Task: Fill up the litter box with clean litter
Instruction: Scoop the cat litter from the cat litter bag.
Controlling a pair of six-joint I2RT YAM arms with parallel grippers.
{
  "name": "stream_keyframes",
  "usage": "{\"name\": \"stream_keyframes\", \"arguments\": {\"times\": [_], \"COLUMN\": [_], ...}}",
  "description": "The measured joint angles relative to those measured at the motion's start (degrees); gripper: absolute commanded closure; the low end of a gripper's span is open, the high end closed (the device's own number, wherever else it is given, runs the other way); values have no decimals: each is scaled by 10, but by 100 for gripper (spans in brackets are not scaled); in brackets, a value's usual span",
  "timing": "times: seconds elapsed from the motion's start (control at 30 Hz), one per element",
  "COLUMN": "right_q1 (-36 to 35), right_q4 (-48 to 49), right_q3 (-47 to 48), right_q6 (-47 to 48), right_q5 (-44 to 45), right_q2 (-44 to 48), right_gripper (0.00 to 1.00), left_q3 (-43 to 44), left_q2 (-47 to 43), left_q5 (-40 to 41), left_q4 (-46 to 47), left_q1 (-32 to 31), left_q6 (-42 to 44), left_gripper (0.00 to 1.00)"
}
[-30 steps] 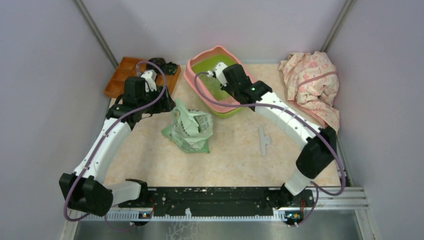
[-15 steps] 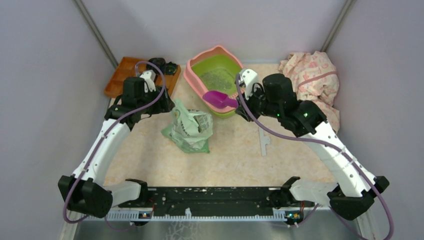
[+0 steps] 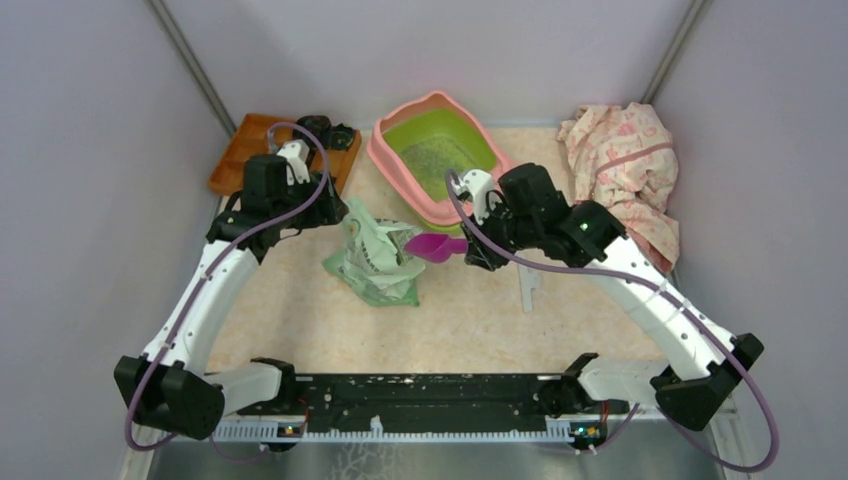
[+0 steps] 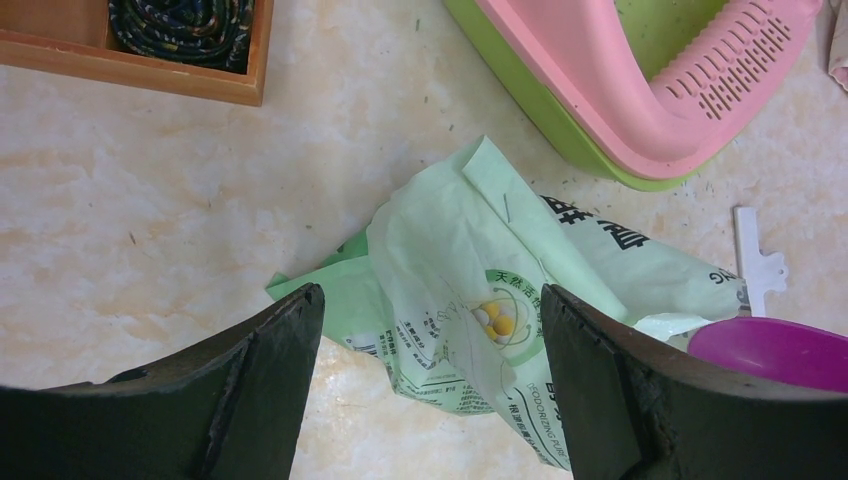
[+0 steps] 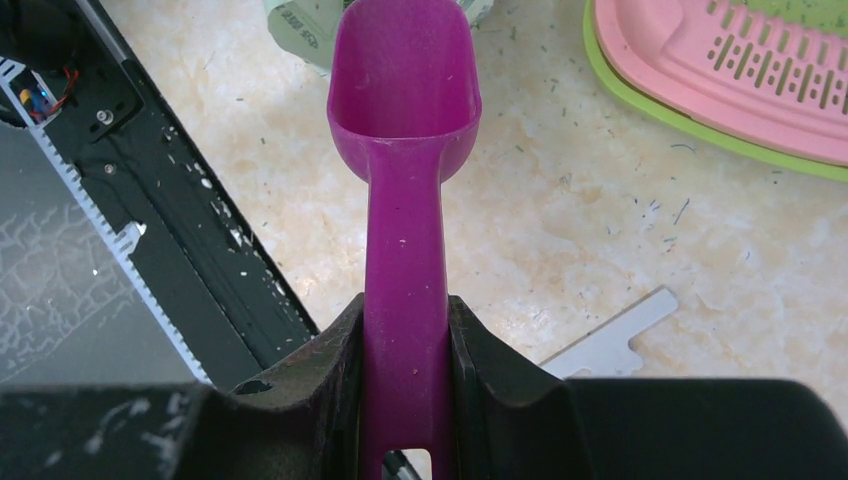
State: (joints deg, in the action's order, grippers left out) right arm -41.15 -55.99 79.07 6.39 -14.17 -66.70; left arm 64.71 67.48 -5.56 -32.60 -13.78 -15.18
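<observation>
The litter box [image 3: 385, 150], lime green with a pink rim, stands at the back centre with a speckled patch of litter [image 3: 440, 158] inside. Its pink grate shows in the left wrist view [image 4: 740, 55] and the right wrist view [image 5: 770, 60]. My right gripper [image 3: 468, 240] is shut on the handle of a purple scoop [image 3: 432, 245], whose empty bowl [image 5: 405, 70] points at the pale green bag [image 3: 380, 255]. My left gripper [image 3: 335, 215] is open above the bag's back left side [image 4: 470, 270]; in the left wrist view the scoop's bowl [image 4: 770, 350] lies beside the bag.
An orange-brown wooden tray [image 3: 240, 150] sits at the back left with a dark coiled item [image 4: 180, 25] in it. A pink floral cloth [image 3: 625, 165] lies at the back right. A grey flat tool [image 3: 527, 282] lies on the table right of the bag. Stray granules dot the table.
My right arm has drawn the scoop out of the litter box and swung it left and nearer, to the bag. The left arm has hardly moved.
</observation>
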Motion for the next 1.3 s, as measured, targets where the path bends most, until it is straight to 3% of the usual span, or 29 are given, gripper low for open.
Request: {"name": "stream_keyframes", "arguments": {"times": [0.33,0.57,1.0,1.3], "right_q1": [-28,-89,-143,-144], "right_q4": [12,2,-146,-123], "right_q3": [23,113,335,314], "right_q6": [10,20,25,30], "right_q5": [9,48,142,123], "right_q2": [-113,-235,-414,-464], "right_gripper": [100,100,100,100], "left_q3": [0,-2,-24,-30], "left_q2": [-2,-5,-12,-12], "left_q5": [0,0,0,0], "left_q4": [0,1,5,7], "left_q1": [0,0,0,0], "left_q6": [0,0,0,0], "left_gripper": [15,15,15,15]}}
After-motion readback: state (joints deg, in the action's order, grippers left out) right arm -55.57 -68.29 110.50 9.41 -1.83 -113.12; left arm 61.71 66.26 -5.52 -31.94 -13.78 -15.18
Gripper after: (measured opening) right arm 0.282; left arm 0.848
